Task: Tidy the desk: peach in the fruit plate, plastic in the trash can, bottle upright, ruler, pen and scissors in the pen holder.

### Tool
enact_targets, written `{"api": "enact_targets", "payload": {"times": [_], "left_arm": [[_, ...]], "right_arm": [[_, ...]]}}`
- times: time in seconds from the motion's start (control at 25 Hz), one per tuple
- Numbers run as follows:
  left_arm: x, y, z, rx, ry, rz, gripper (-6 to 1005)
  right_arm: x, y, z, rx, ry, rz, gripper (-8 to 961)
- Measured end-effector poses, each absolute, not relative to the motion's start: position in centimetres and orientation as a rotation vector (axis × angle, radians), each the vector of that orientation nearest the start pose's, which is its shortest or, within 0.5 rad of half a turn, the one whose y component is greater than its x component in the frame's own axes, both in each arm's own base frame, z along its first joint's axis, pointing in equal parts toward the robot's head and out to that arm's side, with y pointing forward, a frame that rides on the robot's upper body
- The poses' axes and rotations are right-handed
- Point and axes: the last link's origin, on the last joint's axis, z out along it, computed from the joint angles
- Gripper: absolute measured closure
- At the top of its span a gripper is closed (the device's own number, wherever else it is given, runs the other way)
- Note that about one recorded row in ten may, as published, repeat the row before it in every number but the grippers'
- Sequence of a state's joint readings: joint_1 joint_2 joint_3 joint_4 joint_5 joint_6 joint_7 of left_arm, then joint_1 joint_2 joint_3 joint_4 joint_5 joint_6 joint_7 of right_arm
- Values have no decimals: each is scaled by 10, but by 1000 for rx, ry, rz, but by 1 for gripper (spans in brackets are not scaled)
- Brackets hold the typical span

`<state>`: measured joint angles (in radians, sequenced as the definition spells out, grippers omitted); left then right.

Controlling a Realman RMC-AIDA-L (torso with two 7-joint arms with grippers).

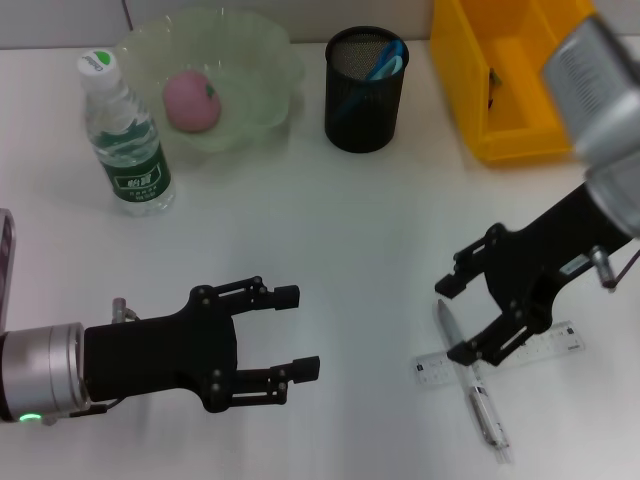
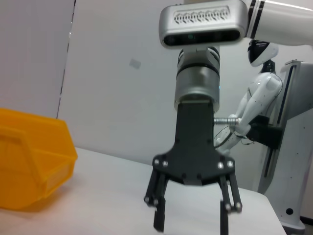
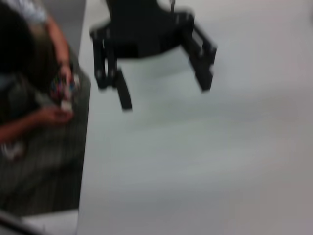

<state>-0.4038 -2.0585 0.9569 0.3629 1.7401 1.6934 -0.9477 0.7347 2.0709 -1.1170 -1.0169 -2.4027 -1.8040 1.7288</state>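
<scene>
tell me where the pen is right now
In the head view the pen lies on the table's near right side, crossing over the clear ruler, directly beneath the open right gripper.

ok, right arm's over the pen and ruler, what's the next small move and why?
Probably lower the right gripper onto the pen and close. Its fingers are open just above the pen, which lies across the ruler; the left gripper is open and idle.

A white desk point(image 1: 350, 230) is seen under even light. A plain pale wall point(image 2: 117, 73) is shown behind it.
</scene>
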Motion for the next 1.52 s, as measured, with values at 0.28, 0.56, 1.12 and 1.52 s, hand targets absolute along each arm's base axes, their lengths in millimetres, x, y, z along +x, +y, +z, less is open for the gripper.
{"api": "enact_targets", "payload": {"times": [0.28,0.56,1.12,1.52], "left_arm": [[-278,246,-47,-2844,-407,-980,208],[-278,248,-47,-2843,-404,-971,209],[-277,254,-44,-2835,-395,-954,209],[-279,255,-43,-2833,-395,-944,210]], "right_arm": [[176,339,-28,-3253,35,-522,146],[172,337,-36,-3270,-85,-596,147],[171,329,-53,-3265,-207,-664,178],[167,323,-64,-3280,-262,-685,202]]}}
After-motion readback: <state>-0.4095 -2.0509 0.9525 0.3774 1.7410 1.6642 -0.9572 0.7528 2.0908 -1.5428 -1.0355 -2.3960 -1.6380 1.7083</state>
